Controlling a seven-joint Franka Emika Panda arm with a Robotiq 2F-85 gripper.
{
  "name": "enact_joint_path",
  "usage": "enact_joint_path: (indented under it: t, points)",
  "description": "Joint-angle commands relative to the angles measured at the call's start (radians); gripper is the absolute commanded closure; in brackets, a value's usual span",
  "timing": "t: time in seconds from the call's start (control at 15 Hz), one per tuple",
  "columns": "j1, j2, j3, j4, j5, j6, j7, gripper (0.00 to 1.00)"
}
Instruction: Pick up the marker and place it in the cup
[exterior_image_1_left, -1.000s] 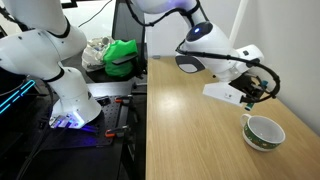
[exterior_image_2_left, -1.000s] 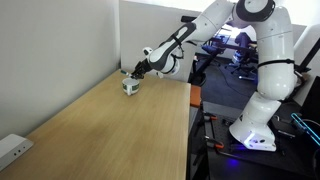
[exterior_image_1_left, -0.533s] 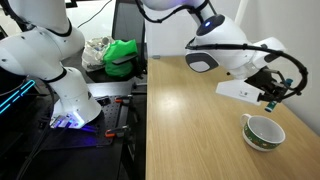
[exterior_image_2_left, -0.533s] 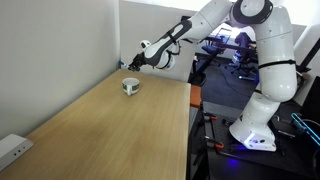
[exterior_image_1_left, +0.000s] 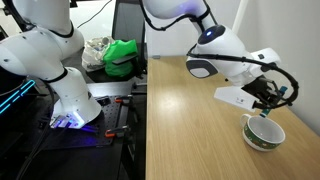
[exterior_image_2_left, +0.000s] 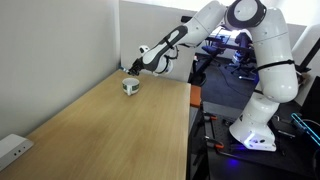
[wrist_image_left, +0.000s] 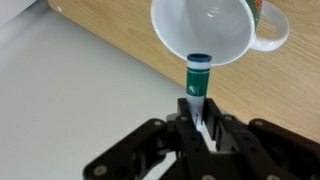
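Note:
In the wrist view my gripper (wrist_image_left: 196, 112) is shut on the marker (wrist_image_left: 197, 76), a slim stick with a dark green tip and pale body. Its tip overlaps the near rim of the white cup (wrist_image_left: 210, 28), which has a green patterned band and a side handle. In an exterior view the gripper (exterior_image_1_left: 272, 100) hangs just above the cup (exterior_image_1_left: 264, 132) near the table's far edge. In both exterior views the cup stands upright; it shows small beside the gripper (exterior_image_2_left: 137, 66) at the table's far end (exterior_image_2_left: 131, 86).
The wooden table (exterior_image_1_left: 190, 130) runs along a white wall. My white robot base (exterior_image_1_left: 60, 80), green cloth (exterior_image_1_left: 122, 55) and clutter stand off the table's side. A white box (exterior_image_2_left: 12, 150) lies on the near table corner.
The gripper shifted a little sideways with the marker, staying at about the same height over the cup. The cup has not moved.

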Motion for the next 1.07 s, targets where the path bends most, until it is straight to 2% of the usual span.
enact_joint_path:
  t: [0.0,0.93,1.0]
  points:
    - [0.014,0.034,-0.019,0.055,-0.013,0.0,0.031,0.95]
    - [-0.009,0.175,-0.003,0.151,-0.027,0.0,0.02,0.95]
    - [-0.009,0.18,-0.003,0.154,-0.026,0.0,0.019,0.71]
